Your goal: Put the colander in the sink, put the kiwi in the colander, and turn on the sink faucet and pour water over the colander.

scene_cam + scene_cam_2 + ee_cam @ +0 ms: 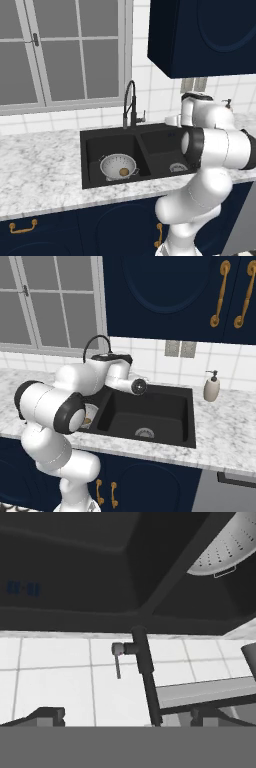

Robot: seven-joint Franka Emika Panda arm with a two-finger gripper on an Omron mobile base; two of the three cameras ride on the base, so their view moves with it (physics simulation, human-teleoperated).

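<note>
The colander sits in the left basin of the black sink, upright on the basin floor, and the kiwi lies inside it, toward the front right of the bowl. In the hand view a part of the colander rim appears in the upper right corner. The right basin holds nothing but its round drain.

The faucet stands behind the divider between the two basins, on the back edge of the sink, with its arched spout over the left basin. In the hand view its dark stem rises in the middle, with a small silver lever at its left side.

The gripper is near the faucet stem, its two fingers wide apart, one on each side of the stem, and nothing is between them except the stem further away. A soap bottle stands on the marble desk, to the right of the sink
</note>
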